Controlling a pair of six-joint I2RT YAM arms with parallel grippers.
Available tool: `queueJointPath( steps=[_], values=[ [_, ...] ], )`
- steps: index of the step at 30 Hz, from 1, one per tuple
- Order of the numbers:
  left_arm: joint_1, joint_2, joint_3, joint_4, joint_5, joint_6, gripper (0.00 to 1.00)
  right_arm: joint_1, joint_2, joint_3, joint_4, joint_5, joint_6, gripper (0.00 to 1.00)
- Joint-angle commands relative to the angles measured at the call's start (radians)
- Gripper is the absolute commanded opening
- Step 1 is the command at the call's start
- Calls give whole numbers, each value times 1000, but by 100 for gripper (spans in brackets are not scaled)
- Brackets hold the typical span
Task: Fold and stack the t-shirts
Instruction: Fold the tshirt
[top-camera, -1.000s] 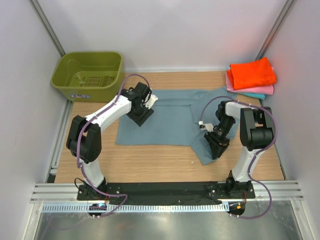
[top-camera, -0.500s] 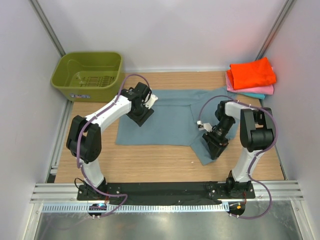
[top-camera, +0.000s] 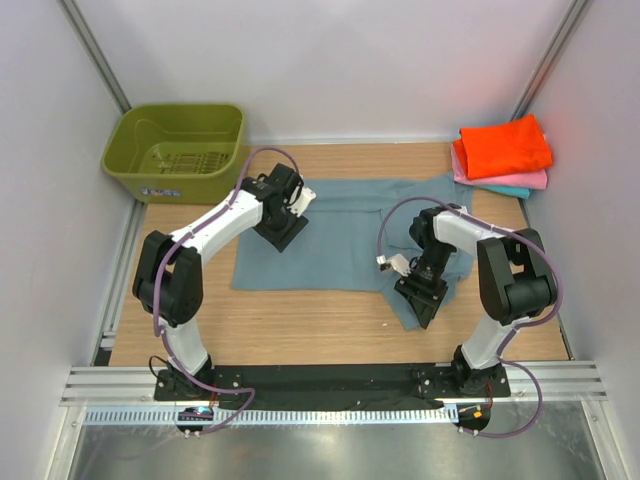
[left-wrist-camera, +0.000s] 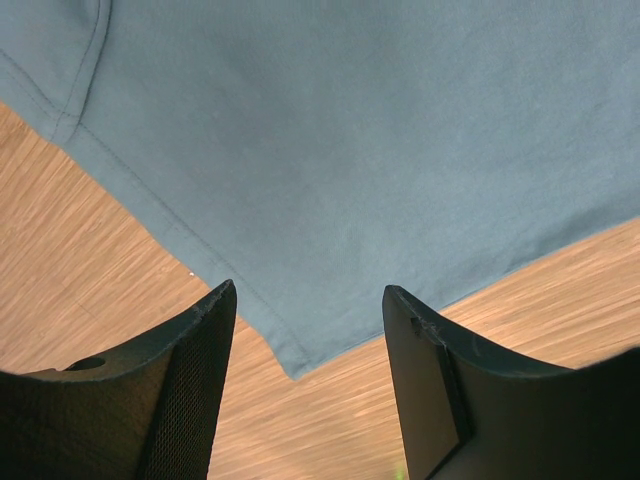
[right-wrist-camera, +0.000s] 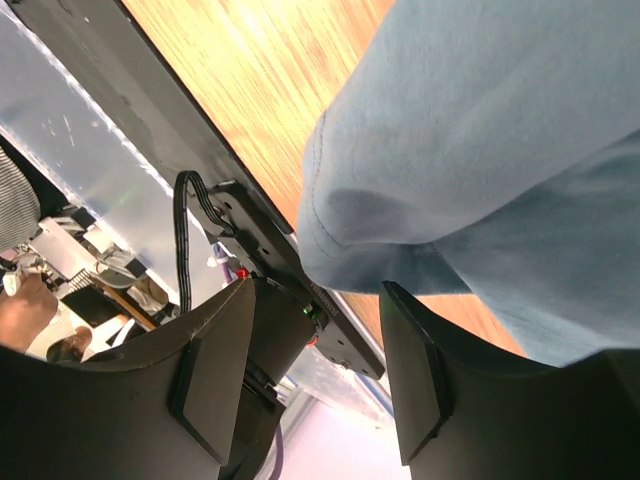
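Observation:
The large blue-grey t-shirt (top-camera: 330, 230) lies spread across the middle of the wooden table (top-camera: 300, 320). My left gripper (top-camera: 284, 234) hovers open over its left part. In the left wrist view a shirt corner (left-wrist-camera: 295, 355) lies just beyond the open left gripper (left-wrist-camera: 305, 295), with nothing between its fingers. My right gripper (top-camera: 419, 303) is open at the shirt's near-right flap (top-camera: 408, 296). In the right wrist view a rounded fold of the t-shirt (right-wrist-camera: 430, 190) sits just past the tips of the right gripper (right-wrist-camera: 315, 290). Folded orange (top-camera: 505, 146), pink (top-camera: 497, 179) and teal (top-camera: 516, 191) t-shirts are stacked at the back right.
An olive-green plastic basket (top-camera: 178, 150) stands at the back left corner. White walls close in the sides and back. The black base rail (top-camera: 320, 378) runs along the table's near edge.
The right gripper's jaws have opened wider and its wrist has swung left and slightly nearer over the shirt's flap. The left arm has not moved.

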Motion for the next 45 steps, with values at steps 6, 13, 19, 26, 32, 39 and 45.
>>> queueJointPath(
  steps=[6,13,19,26,32,39,45],
  values=[
    [-4,-5,32,23,7,-7,61,47,23,10,-27,68,40,49],
    [-4,-5,31,25,6,-7,61,90,29,19,24,92,65,46],
    [-4,-7,27,25,4,-8,61,127,0,7,124,123,117,30],
    [-4,-7,32,23,0,-7,61,125,-29,42,116,175,123,5],
    [-4,-4,32,23,-2,-7,61,119,-31,211,27,359,29,4],
    [-4,1,40,25,-8,-7,61,111,78,375,107,508,-3,5],
    [-6,6,55,19,-9,-4,61,110,204,487,219,585,40,4]
  ],
)
